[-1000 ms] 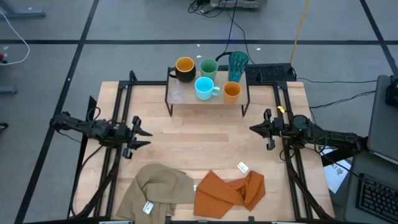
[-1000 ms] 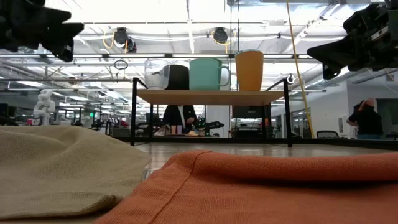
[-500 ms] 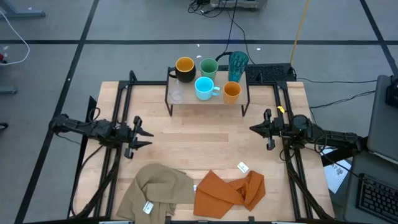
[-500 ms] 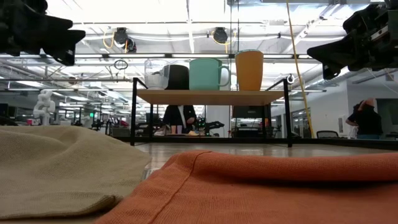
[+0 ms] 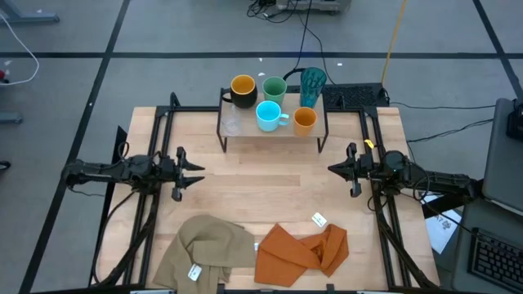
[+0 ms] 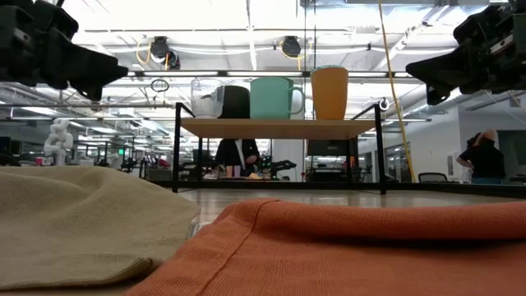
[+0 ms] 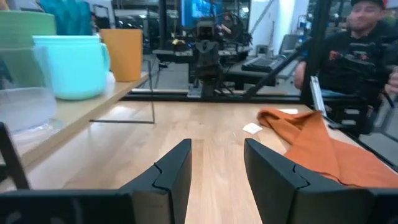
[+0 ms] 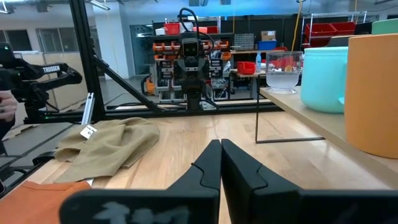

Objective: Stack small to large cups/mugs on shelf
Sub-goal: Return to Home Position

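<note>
Left gripper [image 7: 217, 148], jaws spread, has swung slightly inward over the table's left side. The shelf [image 5: 253, 131] at the back centre holds the cups unchanged. The clear cup [image 5: 231, 122] is faint from above. In the low view the front row hides the green cup [image 5: 274, 87]. Right gripper [image 8: 221, 147], jaws pressed together, stays at the right.

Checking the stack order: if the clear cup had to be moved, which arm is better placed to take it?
Probably the left. The clear cup stands at the left end of the shelf, nearest the left gripper, which is open. The right gripper is shut, nearer the orange cup.
</note>
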Controlling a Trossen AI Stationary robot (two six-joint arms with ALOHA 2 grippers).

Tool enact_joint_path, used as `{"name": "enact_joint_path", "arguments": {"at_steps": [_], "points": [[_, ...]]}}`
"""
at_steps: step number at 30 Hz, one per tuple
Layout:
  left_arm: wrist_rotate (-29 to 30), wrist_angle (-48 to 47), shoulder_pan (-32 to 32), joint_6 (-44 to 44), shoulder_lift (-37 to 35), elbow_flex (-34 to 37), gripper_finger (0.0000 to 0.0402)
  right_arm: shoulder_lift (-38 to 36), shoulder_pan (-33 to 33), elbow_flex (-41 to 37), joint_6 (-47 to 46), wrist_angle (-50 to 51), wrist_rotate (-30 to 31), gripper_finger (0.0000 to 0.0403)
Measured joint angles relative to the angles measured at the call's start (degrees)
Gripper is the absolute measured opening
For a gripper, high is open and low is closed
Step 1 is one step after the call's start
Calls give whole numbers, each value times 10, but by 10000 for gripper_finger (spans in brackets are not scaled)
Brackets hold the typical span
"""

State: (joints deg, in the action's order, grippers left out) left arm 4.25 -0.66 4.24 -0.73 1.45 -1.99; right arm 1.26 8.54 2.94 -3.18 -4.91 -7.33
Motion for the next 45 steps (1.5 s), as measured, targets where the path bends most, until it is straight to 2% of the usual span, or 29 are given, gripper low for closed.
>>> {"name": "enact_joint_path", "arguments": {"at_steps": [12,22,27,45], "points": [[-15,21,-27,-2,4,13,145,0,0,0,24,0,0,0],[-14,16,-27,-5,4,13,145,0,0,0,24,0,0,0],[-25,13,-27,22,5,13,145,0,0,0,24,0,0,0],[-23,36,-27,4,5,14,145,0,0,0,24,0,0,0]]}}
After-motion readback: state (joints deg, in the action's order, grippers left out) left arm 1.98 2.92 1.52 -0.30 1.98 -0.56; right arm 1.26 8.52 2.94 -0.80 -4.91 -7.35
